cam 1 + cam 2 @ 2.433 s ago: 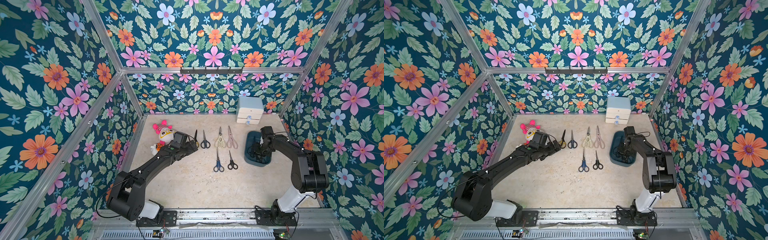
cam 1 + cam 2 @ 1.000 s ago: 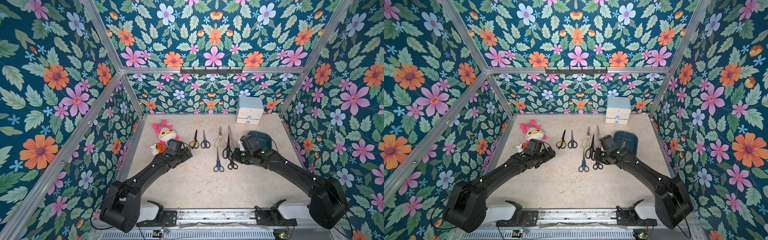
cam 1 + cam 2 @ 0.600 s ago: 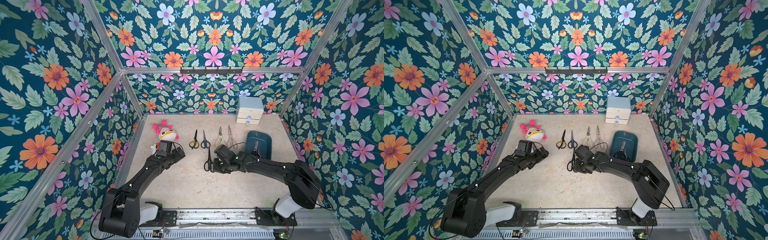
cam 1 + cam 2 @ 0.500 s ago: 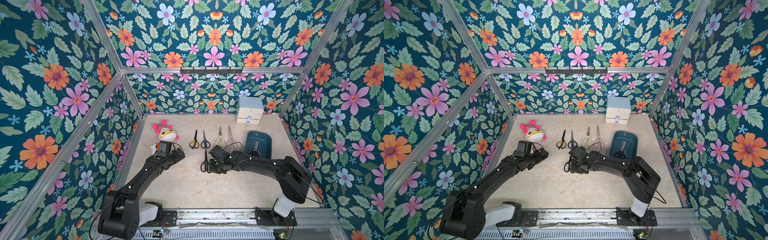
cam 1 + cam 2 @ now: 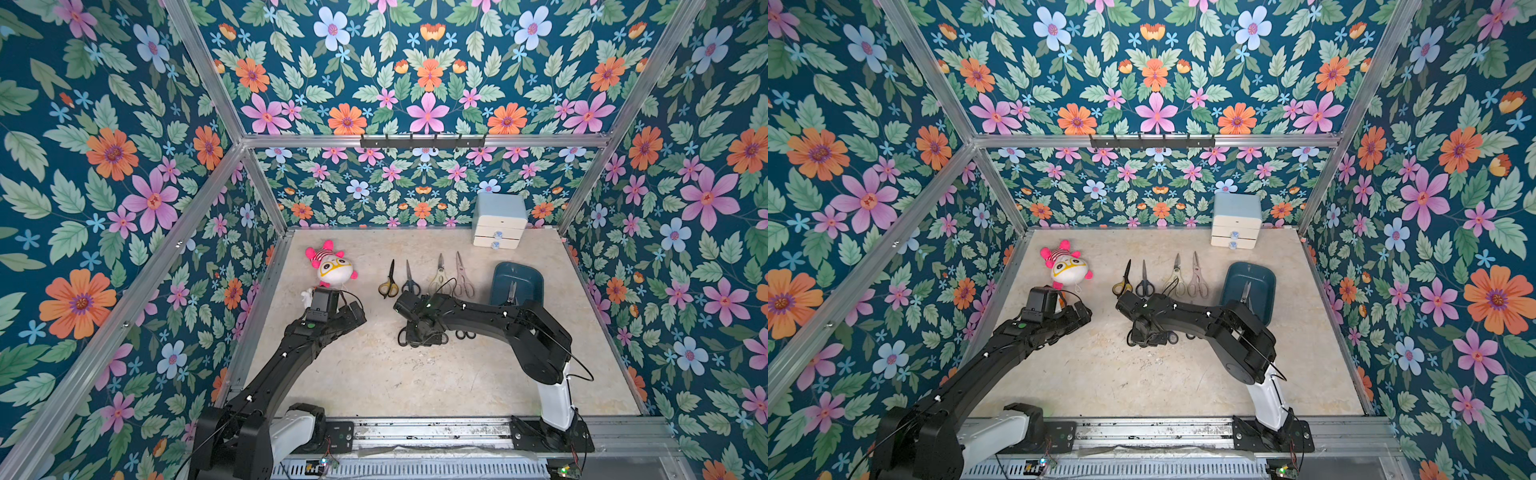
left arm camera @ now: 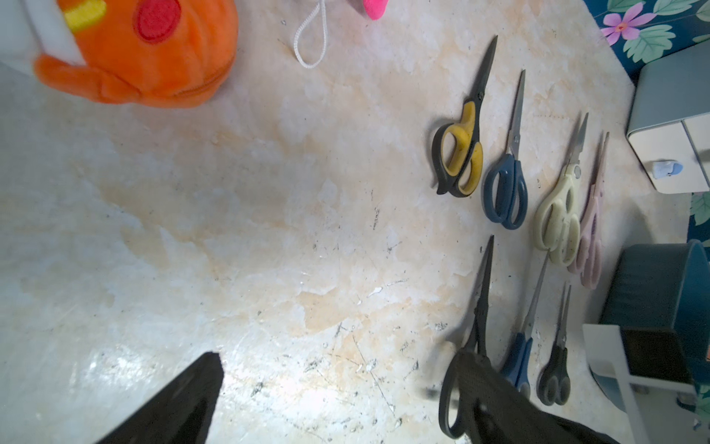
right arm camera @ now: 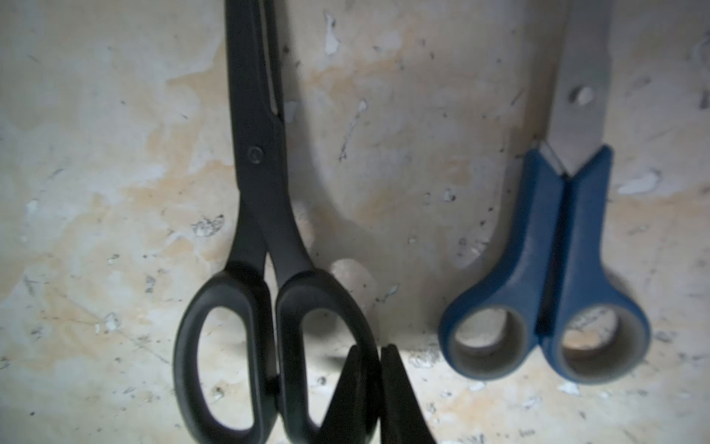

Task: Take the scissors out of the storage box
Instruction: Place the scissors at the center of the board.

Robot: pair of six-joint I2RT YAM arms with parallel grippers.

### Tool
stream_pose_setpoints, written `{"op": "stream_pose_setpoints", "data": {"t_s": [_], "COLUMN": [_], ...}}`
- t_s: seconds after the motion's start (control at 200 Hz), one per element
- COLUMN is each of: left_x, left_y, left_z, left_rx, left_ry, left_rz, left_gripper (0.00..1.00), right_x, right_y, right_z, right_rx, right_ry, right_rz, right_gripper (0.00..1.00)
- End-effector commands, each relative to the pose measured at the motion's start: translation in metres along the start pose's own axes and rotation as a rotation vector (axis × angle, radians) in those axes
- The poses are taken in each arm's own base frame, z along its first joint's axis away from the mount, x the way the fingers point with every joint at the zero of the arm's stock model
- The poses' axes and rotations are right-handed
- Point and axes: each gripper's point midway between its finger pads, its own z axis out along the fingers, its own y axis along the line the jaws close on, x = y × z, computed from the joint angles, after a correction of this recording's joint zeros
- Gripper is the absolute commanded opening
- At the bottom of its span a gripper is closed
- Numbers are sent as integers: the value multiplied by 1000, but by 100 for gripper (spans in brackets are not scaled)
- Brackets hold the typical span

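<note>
The dark teal storage box (image 5: 519, 269) stands at the right of the table with one pair of scissors (image 5: 512, 291) lying in it. My right gripper (image 7: 378, 348) is shut on one handle loop of a black pair of scissors (image 7: 265, 230), low over the table beside a blue-handled pair (image 7: 557, 269). In both top views it points down at mid-table (image 5: 422, 337), and the black handles (image 5: 1133, 338) show under it. The back row holds the yellow-black pair (image 5: 388, 284), a dark-blue pair (image 5: 410, 282), cream shears (image 5: 438, 276) and pink shears (image 5: 462, 276). My left gripper (image 5: 353, 313) hovers open and empty.
A plush doll (image 5: 332, 268) lies at the back left, right behind my left wrist. A pale-blue two-drawer cabinet (image 5: 498, 220) stands against the back wall. The handles of a small black pair (image 5: 465, 334) show beside my right arm. Flowered walls close in three sides.
My right arm swung left from the storage box with the black scissors and came down beside the blue-handled pair. My left arm drew back a little towards the doll.
</note>
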Motion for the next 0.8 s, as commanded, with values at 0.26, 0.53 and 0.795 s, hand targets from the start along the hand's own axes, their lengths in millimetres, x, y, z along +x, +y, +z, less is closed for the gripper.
{"op": "stream_pose_setpoints", "data": {"t_s": [0.26,0.53,0.795], "left_x": [-7,-24,-29], "left_y": [-6,-30,-67], "left_z": [-2,-7,14], "left_rx": [10,59,118], "left_ry": [-5,-12,19], "left_rz": [24,84,109], "left_gripper": [99,99,99], "right_x": [-13,-38,-93], "right_y": [9,5,-64], "right_z": [-16,-53,-95], "right_rx": [-28,-91,-142], "right_ry": [-72,-139,-213], "right_rz": [-42,-33,99], "right_gripper": [38,41,41]}}
